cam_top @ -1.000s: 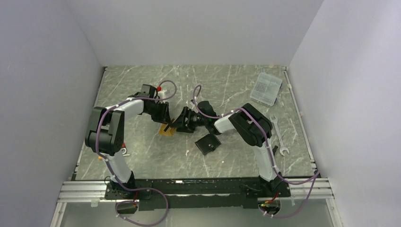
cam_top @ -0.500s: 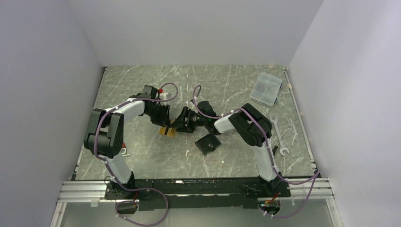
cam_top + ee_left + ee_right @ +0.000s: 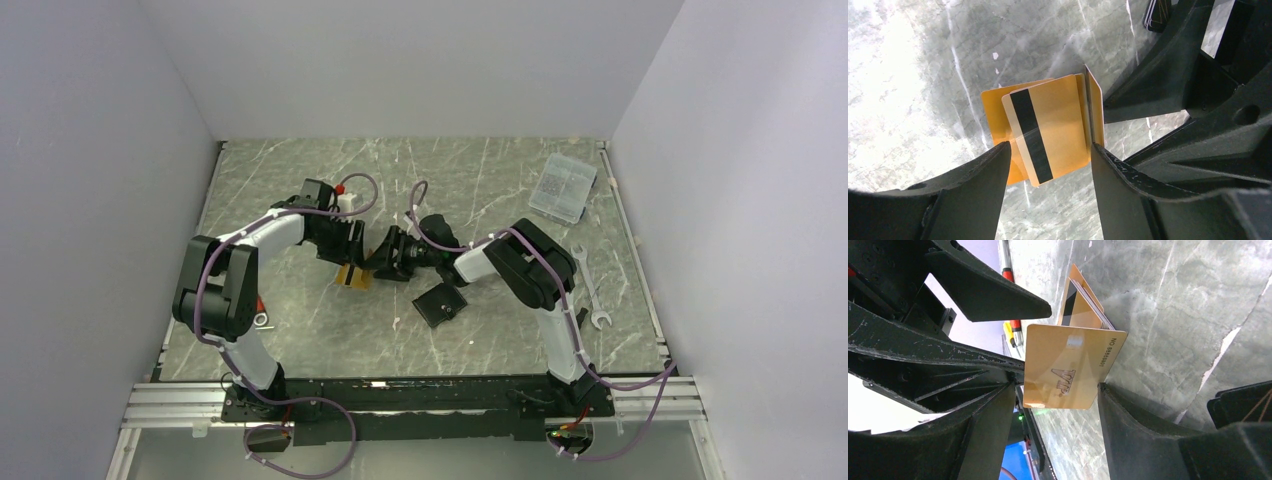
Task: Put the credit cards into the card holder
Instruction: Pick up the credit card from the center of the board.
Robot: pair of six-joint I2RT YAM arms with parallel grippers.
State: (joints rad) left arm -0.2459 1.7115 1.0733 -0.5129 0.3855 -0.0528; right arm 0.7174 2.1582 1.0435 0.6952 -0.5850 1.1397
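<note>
An orange-gold card point(image 3: 352, 276) stands on edge on the table between both grippers. In the right wrist view its VIP face point(image 3: 1068, 365) spans my right gripper point(image 3: 1055, 390), which is part open. Behind it leans a gold card with a black stripe point(image 3: 1083, 305), with thin grey and dark card edges against it. In the left wrist view that striped card point(image 3: 1053, 130) sits between the tips of my open left gripper point(image 3: 1050, 150). The VIP card point(image 3: 1094, 107) is edge-on beside it. The card holder point(image 3: 440, 304) lies open, apart, to the lower right of my right gripper point(image 3: 383, 262).
A clear plastic box point(image 3: 563, 187) sits at the back right. A wrench lies right of the right arm. A screwdriver point(image 3: 258, 302) lies by the left arm and shows in the right wrist view point(image 3: 1009, 275). White walls close in three sides.
My left gripper has moved slightly right, closer to the cards. The right gripper, the cards and the card holder have stayed put.
</note>
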